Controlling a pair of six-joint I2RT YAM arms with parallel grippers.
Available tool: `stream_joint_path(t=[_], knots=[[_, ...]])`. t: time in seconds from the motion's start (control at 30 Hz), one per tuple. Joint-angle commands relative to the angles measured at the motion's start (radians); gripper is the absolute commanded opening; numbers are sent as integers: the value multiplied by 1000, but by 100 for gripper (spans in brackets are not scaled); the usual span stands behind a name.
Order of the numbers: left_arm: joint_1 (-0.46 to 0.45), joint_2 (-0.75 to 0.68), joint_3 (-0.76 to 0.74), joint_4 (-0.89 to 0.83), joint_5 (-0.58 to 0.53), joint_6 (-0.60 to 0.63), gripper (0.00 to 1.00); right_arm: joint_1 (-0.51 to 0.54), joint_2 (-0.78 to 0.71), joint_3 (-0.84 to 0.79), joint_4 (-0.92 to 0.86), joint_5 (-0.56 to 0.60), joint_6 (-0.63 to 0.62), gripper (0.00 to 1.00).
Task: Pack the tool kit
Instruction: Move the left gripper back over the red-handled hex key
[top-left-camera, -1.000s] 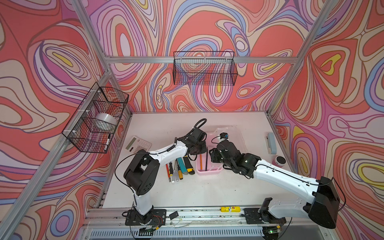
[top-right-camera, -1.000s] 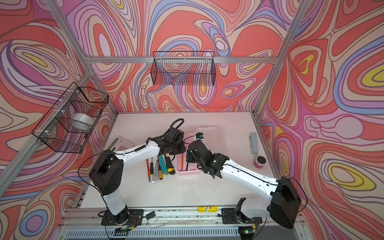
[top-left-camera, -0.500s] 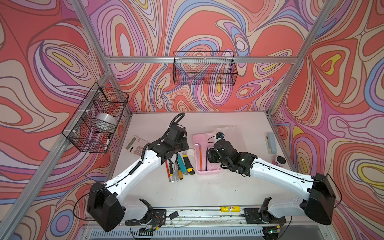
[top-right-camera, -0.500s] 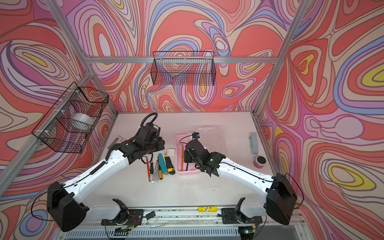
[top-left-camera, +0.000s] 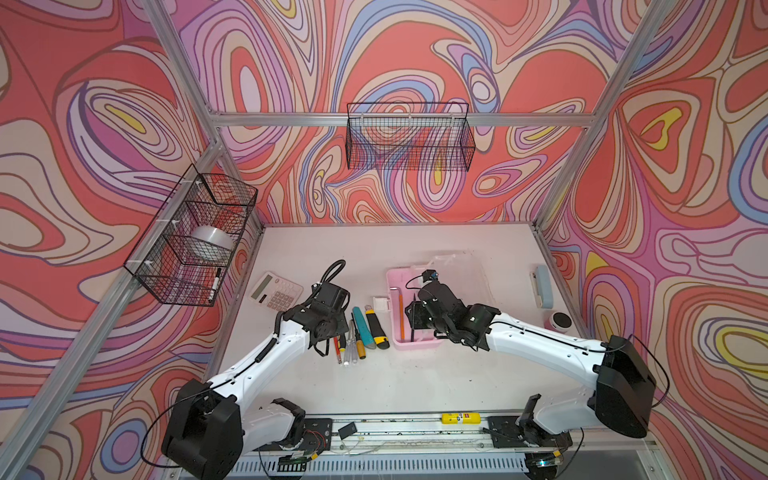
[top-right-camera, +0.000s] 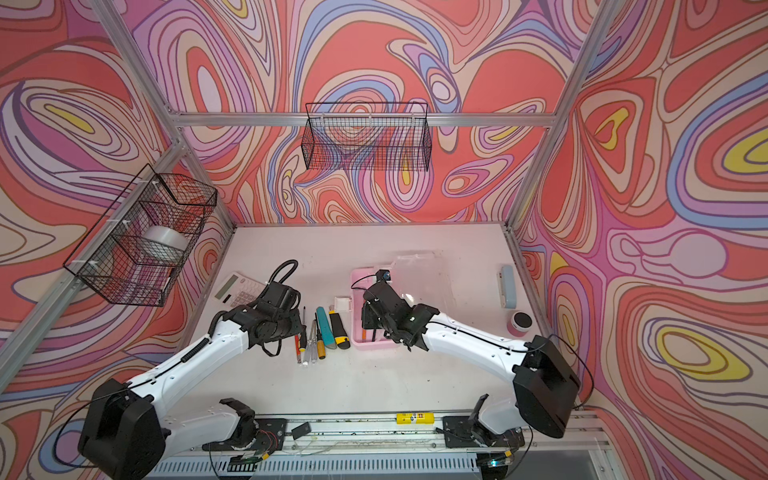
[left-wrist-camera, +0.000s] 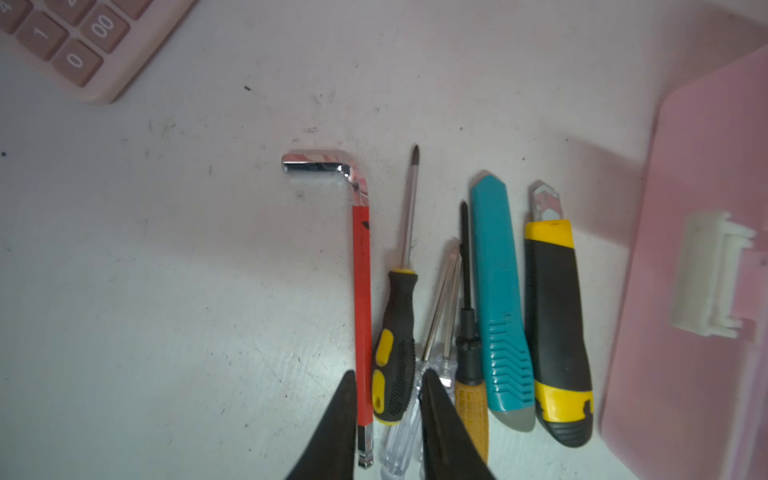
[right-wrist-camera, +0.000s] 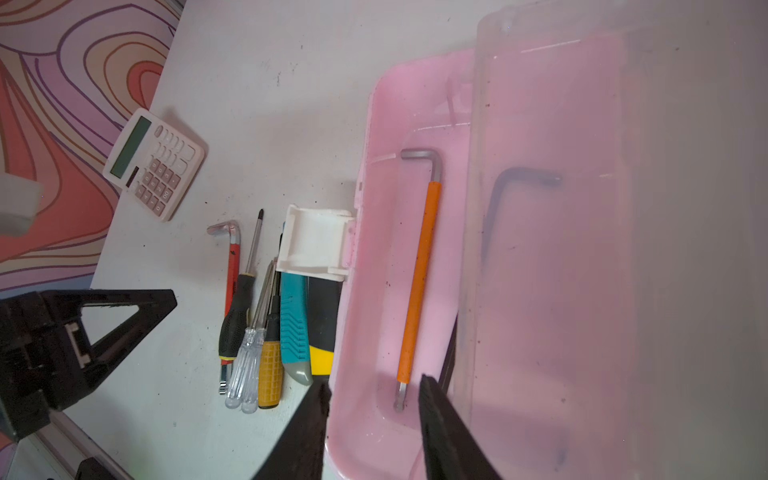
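The pink tool kit box (top-left-camera: 395, 276) sits open near the middle of the white table (top-left-camera: 415, 374). Its translucent lid (top-left-camera: 461, 270) is swung back towards the far wall and its white latch (right-wrist-camera: 316, 241) juts from the left side. Inside lies an orange-sleeved hex key (right-wrist-camera: 419, 282), and a dark hex key (right-wrist-camera: 498, 208) shows through the lid.

The right gripper (right-wrist-camera: 374, 382) hangs over the box's near end, fingers spread and pinching nothing. One fingertip is above the box wall and the orange key's bare tip shows between the two.

Just beside the box a row of tools lies side by side on the table: a yellow-black utility knife (left-wrist-camera: 557, 332), a teal utility knife (left-wrist-camera: 500, 291), an amber-handled screwdriver (left-wrist-camera: 469, 399), two clear-handled screwdrivers (left-wrist-camera: 440, 299), a black-and-yellow screwdriver (left-wrist-camera: 395, 345) and a red-sleeved hex key (left-wrist-camera: 361, 291).

The left gripper (left-wrist-camera: 388, 376) is over the handle end of that row, fingers parted either side of the black-and-yellow handle. They do not touch it.

The only legible writing is on the white calculator (left-wrist-camera: 62, 41) to the left of the tools, where keys read "00", "0" and "1". A yellow block (top-left-camera: 460, 417) on the front rail carries a red label too small to read. A grey-blue stapler (top-left-camera: 542, 286) lies along the table's right edge.
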Motion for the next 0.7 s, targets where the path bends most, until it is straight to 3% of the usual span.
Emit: stream_joint_path(t=[0.0,0.67], knots=[[25,14,-29,39,5,-14,30,6,12,17,16,-16,7,39],[91,198,-44,200,54,28,28,8,-2,-2,31,-5,34,37]])
